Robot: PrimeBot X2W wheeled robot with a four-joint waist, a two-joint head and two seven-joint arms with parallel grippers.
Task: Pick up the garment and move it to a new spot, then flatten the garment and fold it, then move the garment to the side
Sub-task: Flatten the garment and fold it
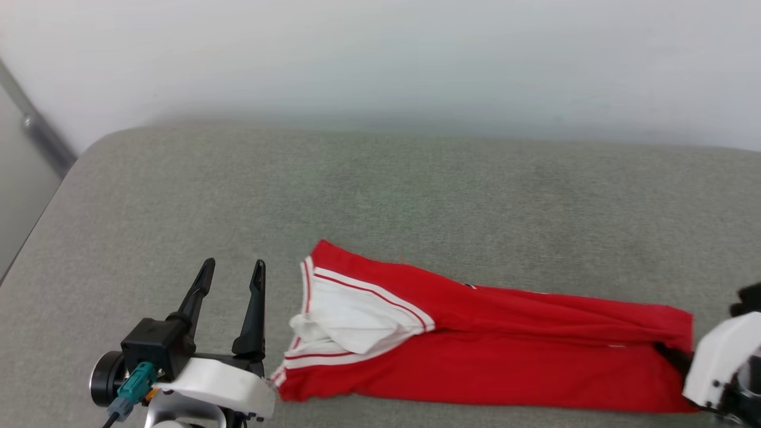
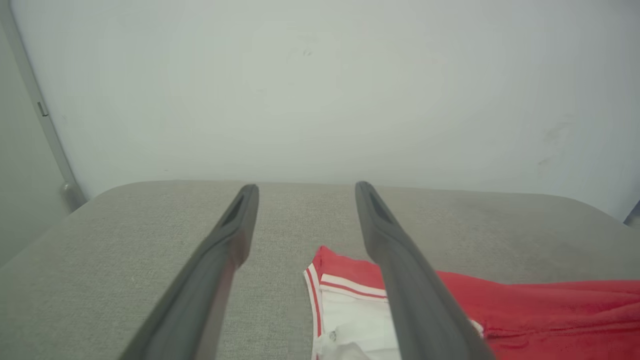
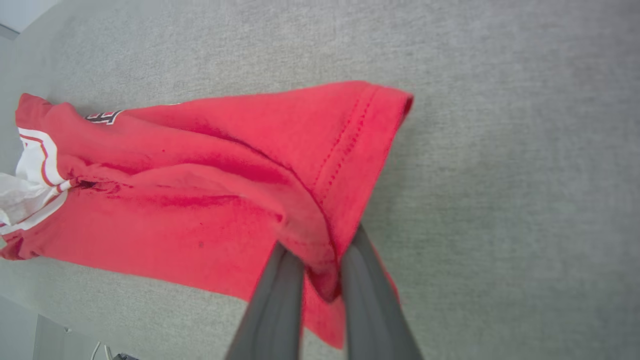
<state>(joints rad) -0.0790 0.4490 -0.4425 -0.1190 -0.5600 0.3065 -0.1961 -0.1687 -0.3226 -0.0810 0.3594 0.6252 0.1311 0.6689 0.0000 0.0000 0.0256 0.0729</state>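
The garment (image 1: 505,339) is a red jersey folded into a long strip along the near part of the grey cushion, its white striped sleeves (image 1: 351,318) at the left end. My right gripper (image 3: 320,250) is shut on the garment's hem (image 3: 345,165) at the right end, a red fold pinched between its fingers; in the head view its white wrist (image 1: 719,362) sits at that hem. My left gripper (image 1: 233,270) stands open just left of the sleeves, nothing between its fingers. The left wrist view has the garment (image 2: 525,310) low, partly behind the right finger (image 2: 400,270).
The grey cushion (image 1: 416,190) stretches far behind the garment to a pale wall (image 1: 380,59). Its rounded left edge (image 1: 53,196) drops off beside a grey rail (image 1: 35,128).
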